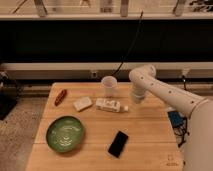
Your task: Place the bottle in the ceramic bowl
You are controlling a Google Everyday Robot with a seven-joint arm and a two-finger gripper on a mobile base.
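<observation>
The small white bottle (111, 105) lies on its side near the middle of the wooden table (150, 135), cap pointing right. The green ceramic bowl (65, 133) with pale swirls sits at the front left, holding nothing. My white arm reaches in from the right, and the gripper (136, 97) hangs just right of the bottle's cap end, a short gap away from it. Nothing shows between the gripper and the bottle.
A white cup (108, 85) stands behind the bottle. A flat white block (82, 103) lies left of it, and a red-brown object (60, 96) lies near the left edge. A black phone (118, 143) rests at the front centre.
</observation>
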